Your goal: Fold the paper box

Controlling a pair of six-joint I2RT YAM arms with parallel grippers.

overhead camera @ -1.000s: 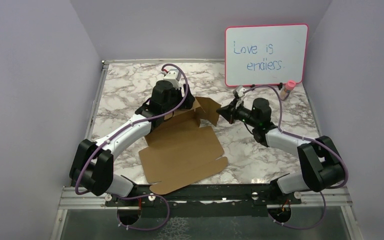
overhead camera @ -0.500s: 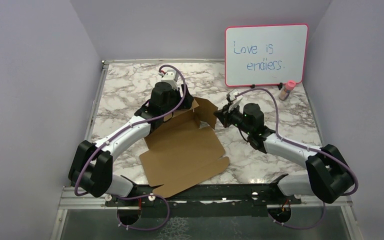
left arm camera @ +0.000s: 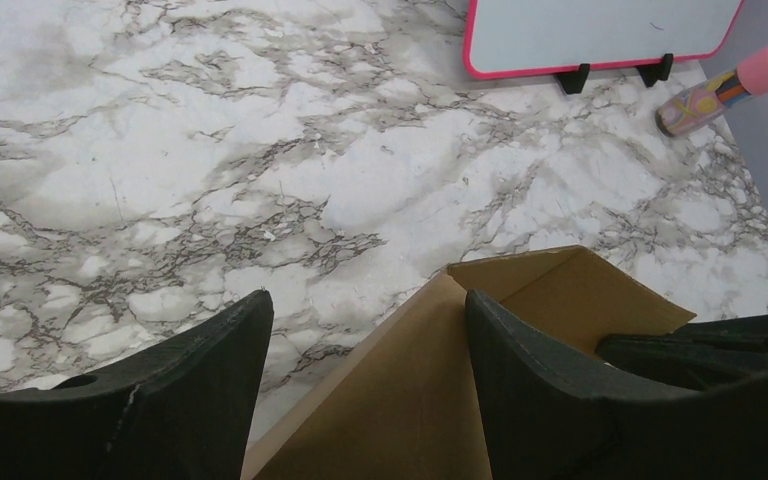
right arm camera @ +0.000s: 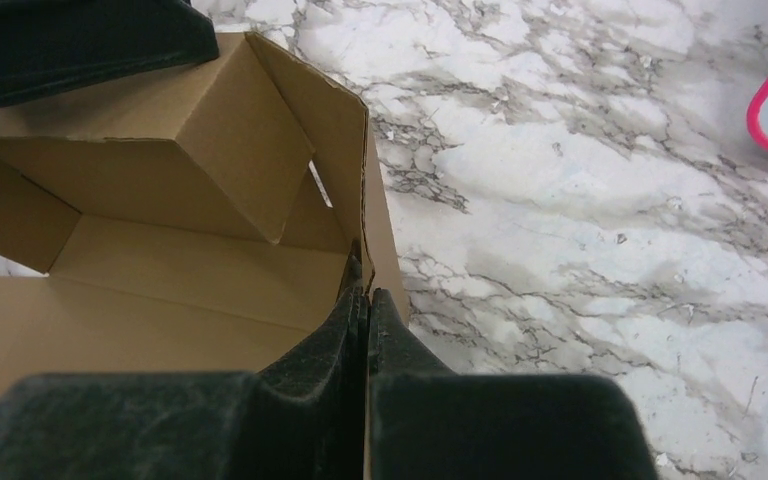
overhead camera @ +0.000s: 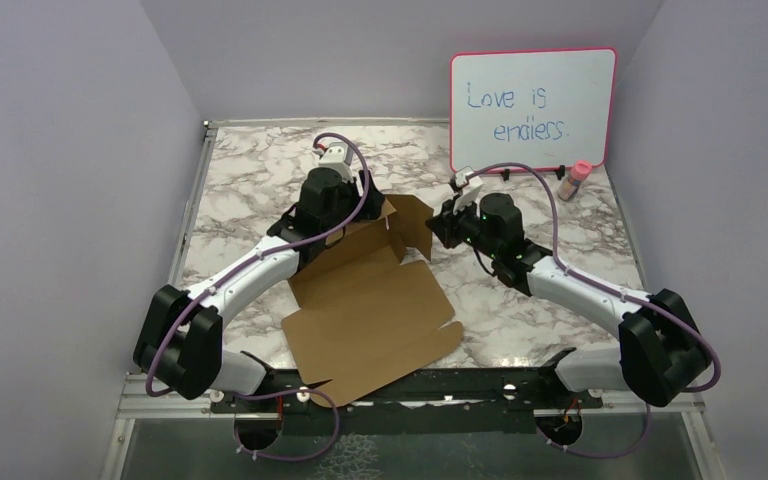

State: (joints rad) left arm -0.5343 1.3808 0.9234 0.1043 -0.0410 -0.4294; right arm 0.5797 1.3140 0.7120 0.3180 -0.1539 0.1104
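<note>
The paper box point(overhead camera: 370, 300) is brown cardboard lying partly folded on the marble table, with its far walls raised and its near flaps flat. My left gripper point(overhead camera: 352, 222) stands open astride the raised back wall point(left arm camera: 400, 400): one finger is outside over the marble and the other is inside the box point(left arm camera: 366, 296). My right gripper point(overhead camera: 438, 228) is at the box's far right corner. In the right wrist view it is shut point(right arm camera: 365, 290) on the thin edge of the upright side flap point(right arm camera: 345, 150). A left finger point(right arm camera: 80, 40) shows at the top left there.
A pink-framed whiteboard point(overhead camera: 532, 108) stands at the back right, with a pink-capped clear jar beside it. The jar point(left arm camera: 725, 90) and the whiteboard point(left arm camera: 600, 30) also show in the left wrist view. Purple walls close in the table on three sides.
My right gripper has moved left and away from me with the side flap, standing it closer to the back wall. The left arm has shifted slightly left and toward me, and the box has slid a little.
</note>
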